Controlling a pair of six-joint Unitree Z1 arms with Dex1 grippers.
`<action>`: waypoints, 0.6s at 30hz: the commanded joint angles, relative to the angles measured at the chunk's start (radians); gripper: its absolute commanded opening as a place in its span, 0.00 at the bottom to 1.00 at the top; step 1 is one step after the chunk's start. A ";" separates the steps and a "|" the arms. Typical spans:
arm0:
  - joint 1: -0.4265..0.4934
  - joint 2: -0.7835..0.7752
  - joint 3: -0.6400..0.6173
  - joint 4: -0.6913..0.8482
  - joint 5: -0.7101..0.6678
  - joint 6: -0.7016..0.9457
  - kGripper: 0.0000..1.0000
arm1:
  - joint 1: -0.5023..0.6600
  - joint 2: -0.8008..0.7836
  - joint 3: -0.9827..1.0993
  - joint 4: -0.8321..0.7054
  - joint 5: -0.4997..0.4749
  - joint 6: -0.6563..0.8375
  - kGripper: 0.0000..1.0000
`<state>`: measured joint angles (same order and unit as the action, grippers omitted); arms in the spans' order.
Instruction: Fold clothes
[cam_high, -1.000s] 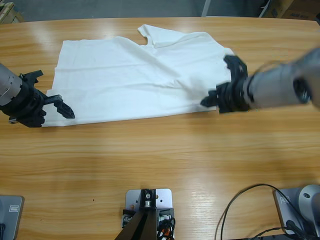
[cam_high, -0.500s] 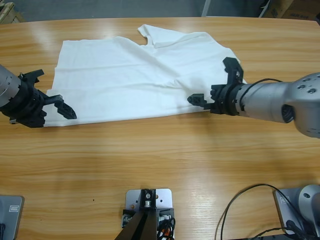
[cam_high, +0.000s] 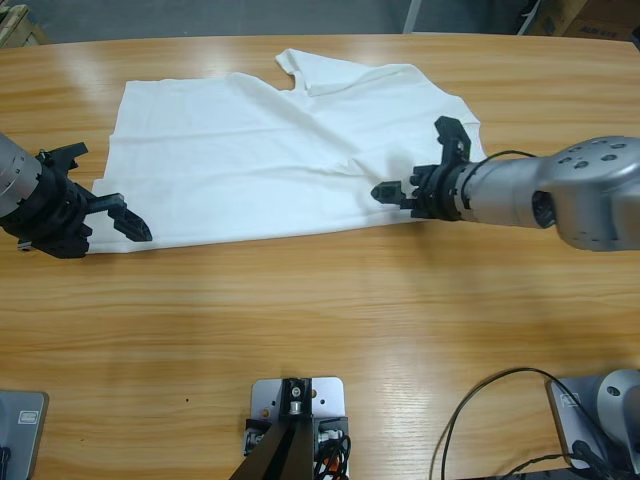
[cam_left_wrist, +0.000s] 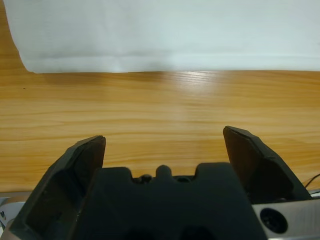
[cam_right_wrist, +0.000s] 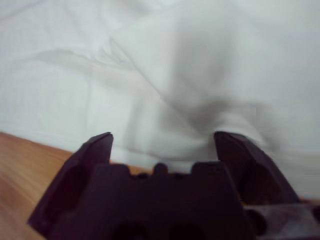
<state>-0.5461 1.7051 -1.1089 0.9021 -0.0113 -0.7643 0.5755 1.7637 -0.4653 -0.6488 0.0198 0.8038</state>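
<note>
The white T-shirt (cam_high: 280, 150) lies spread on the wooden table (cam_high: 330, 320), its long folded edge running along the near side and one sleeve (cam_high: 300, 70) poking out at the far edge; the cloth is rumpled with a few diagonal creases, but it looks already folded in half lengthwise. The left gripper (cam_high: 112, 205) sits at the shirt's left end with its jaws spread wide and holding nothing; in the left wrist view the hem corner (cam_left_wrist: 30, 65) lies ahead of the jaws with bare table between, probably so that the corner can be pinched next. The right gripper (cam_high: 415, 172) hovers over the right end of the shirt, jaws likewise released and empty, with bunched fabric (cam_right_wrist: 200, 100) just ahead of them. Nothing else lies on the table near the shirt; the loose creases are the only likely nuisance for a clean grasp.
</note>
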 joint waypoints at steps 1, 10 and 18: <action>-0.008 0.009 0.020 -0.015 -0.009 -0.006 0.92 | -0.028 0.042 0.000 -0.051 0.072 -0.058 0.54; -0.008 0.018 0.023 -0.017 -0.010 -0.007 0.92 | -0.068 0.024 -0.015 -0.057 0.101 -0.098 0.26; -0.008 0.023 0.023 -0.019 -0.017 -0.010 0.92 | -0.083 -0.004 -0.013 0.004 0.060 -0.087 0.36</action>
<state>-0.5461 1.7052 -1.1089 0.8968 -0.0125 -0.7643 0.5094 1.7790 -0.4769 -0.6982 0.1031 0.7154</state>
